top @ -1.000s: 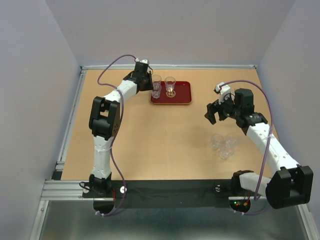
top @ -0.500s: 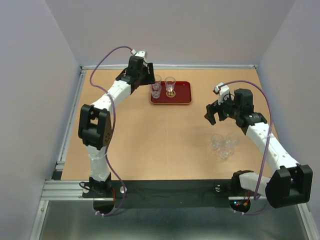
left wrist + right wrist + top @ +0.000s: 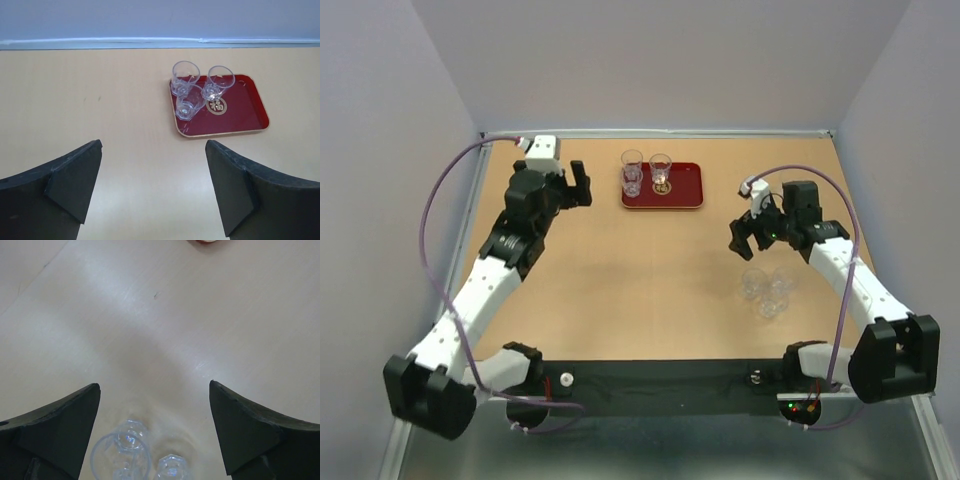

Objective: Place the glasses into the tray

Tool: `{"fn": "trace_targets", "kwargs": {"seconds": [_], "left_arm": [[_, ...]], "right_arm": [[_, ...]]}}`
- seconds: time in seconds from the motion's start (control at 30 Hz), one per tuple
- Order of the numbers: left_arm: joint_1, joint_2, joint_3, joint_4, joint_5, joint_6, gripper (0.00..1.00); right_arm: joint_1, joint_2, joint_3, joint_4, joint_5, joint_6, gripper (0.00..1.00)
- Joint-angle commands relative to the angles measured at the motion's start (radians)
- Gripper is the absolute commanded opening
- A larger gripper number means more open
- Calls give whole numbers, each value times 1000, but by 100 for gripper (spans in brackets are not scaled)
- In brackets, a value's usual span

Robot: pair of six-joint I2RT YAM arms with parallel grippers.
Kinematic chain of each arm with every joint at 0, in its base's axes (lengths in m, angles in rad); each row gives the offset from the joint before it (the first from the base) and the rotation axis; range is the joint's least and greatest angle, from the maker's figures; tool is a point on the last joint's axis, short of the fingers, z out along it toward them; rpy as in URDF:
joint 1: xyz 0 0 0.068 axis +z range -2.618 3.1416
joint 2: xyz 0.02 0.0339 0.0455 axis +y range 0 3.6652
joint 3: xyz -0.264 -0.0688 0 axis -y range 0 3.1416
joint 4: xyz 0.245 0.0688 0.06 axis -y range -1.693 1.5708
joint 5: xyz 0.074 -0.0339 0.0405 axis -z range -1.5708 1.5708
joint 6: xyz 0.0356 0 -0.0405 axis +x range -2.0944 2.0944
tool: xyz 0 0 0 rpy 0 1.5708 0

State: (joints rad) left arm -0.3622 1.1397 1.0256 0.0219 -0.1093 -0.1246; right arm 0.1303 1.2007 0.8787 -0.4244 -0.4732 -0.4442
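1. While the table (image 3: pixel 640 270) carries everything, the left arm (image 3: pixel 485 285) is the widest shape on it. Its elbow is folded low at the near left corner and its forearm slants up toward the far side.
2. The right arm (image 3: pixel 850 285) bends at the near right corner. Its forearm runs up and leftward.
3. The tray (image 3: pixel 686 190) lies near the far edge, about mid-table.
4. The left gripper (image 3: pixel 568 188) faces the tray from well to its left, jaws spread wide and holding nothing.
5. The right gripper (image 3: pixel 750 232) hangs with jaws wide and empty, just beyond a cluster of glasses.
6. Three glasses (image 3: pixel 189 105) stand on the tray's left half, one beside the gold emblem (image 3: pixel 217 106).
7. Three other glasses (image 3: pixel 770 292) stand bunched on the table, well apart from the tray.
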Motion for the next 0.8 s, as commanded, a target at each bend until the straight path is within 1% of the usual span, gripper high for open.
{"fn": "trace_targets", "kwargs": {"seconds": [0.0, 0.03, 0.07, 0.13, 0.23, 0.33, 0.37, 0.43, 0.47, 0.5, 0.53, 0.6, 0.7, 0.73, 0.77], "left_arm": [[6, -196, -128, 56, -78, 66, 97], [5, -263, -177, 59, -79, 89, 98], [5, -294, -197, 59, -87, 101, 98], [5, -368, -249, 50, -113, 115, 99], [6, -446, -310, 39, -144, 120, 99], [5, -501, -352, 55, -127, 120, 99], [5, -508, -351, 53, -127, 120, 99], [5, -518, -352, 56, -141, 120, 99], [5, -518, -352, 58, -142, 120, 99], [5, -518, -351, 56, -138, 120, 99], [5, -518, -349, 55, -133, 120, 99], [5, -521, -349, 55, -128, 120, 99], [5, -523, -351, 55, -125, 120, 99], [5, -523, -352, 55, -124, 120, 99], [5, -523, -351, 55, -124, 120, 99]], "right_arm": [[-9, 37, 107, -198, -44, -118, 94], [-9, 54, 136, -232, -30, -137, 93], [-9, 60, 147, -296, -24, -172, 92], [-9, 68, 166, -356, -16, -204, 91], [-9, 74, 189, -447, -8, -257, 89], [-9, 80, 201, -513, 2, -297, 84], [-9, 80, 203, -542, 4, -307, 82], [-9, 74, 200, -565, 13, -347, 82], [-9, 68, 195, -577, 18, -366, 79], [-9, 63, 192, -603, 16, -405, 79], [-9, 51, 180, -611, 13, -424, 76], [-9, 42, 163, -619, 16, -468, 75], [-9, 46, 132, -622, 21, -523, 68], [-9, 57, 123, -623, 25, -539, 64], [-9, 62, 120, -623, 30, -559, 63]]}}
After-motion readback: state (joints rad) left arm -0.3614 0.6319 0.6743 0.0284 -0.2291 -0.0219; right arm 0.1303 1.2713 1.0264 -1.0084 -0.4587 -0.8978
